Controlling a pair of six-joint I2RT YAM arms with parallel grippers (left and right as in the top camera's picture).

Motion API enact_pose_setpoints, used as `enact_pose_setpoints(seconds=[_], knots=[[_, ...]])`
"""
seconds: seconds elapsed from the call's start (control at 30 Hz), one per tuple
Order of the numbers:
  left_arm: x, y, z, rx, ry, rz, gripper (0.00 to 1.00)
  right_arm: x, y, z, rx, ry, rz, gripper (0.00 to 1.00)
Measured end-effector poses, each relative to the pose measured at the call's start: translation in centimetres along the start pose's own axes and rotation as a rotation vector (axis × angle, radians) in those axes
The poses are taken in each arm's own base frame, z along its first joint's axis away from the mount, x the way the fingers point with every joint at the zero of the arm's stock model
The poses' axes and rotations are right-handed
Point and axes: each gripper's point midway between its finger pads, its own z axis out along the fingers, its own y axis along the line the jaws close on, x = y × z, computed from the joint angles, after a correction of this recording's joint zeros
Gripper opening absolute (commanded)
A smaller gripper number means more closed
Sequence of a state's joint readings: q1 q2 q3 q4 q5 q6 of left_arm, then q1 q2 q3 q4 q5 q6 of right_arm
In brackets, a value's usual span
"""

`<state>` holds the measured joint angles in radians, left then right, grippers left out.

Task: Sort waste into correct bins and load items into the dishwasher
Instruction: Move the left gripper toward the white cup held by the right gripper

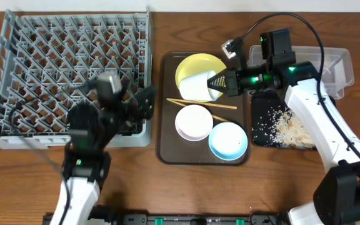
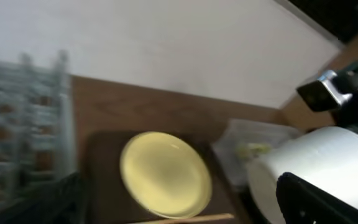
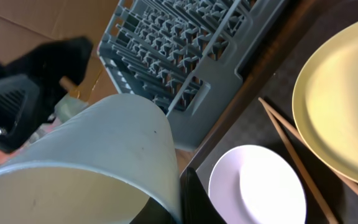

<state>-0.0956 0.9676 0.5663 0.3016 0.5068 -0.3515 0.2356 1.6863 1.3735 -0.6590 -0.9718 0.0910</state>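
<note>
- The dish rack (image 1: 67, 69) is set at upper left.
- The left gripper (image 1: 145, 105), spread and empty, is held at the rack's right edge.
- At centre frame, a tipped white cup (image 1: 195, 87) is pinched by the right gripper (image 1: 216, 82); the rack lies leftward.

Robot lab bench staged as a kitchen: wood table (image 1: 199, 25), bare white wall (image 2: 166, 43), cabled robot arm (image 1: 320, 119), grey dish rack (image 1: 61, 50).

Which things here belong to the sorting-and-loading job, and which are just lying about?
Job: grey dish rack, yellow plate, held white cup, chopsticks, white bowl, blue-rimmed bowl, black tray, brown serving tray, rice scraps, clear tub.
Lying about: nothing obvious.
</note>
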Motion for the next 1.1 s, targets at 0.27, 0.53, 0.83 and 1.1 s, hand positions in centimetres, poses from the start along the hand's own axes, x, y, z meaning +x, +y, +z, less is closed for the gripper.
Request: enact_pose_setpoints(seconds=[0.27,0.53,0.83,1.1], knots=[[0.1,-1.8,2.9,0.198,0.063,-0.549,0.96,-1.1,-2.0,-2.5,0.024,-0.062,0.040,0.01],[2.0,-4.0,2.4,0.255,0.307,-1.171,0.96,-1.6,-2.9,-3.6,0.035,-0.089,0.057,0.01],[3.4,-6.7,0.9,0.338,0.504,-1.229,0.96,-3.5,-2.1,-3.1,-0.070,-0.136,0.005,0.01],[5.0,-6.8,0.2,0.416,0.622,-1.132,0.96,-2.9,-1.9,-0.2,-0.229,-0.076,0.044,0.01]])
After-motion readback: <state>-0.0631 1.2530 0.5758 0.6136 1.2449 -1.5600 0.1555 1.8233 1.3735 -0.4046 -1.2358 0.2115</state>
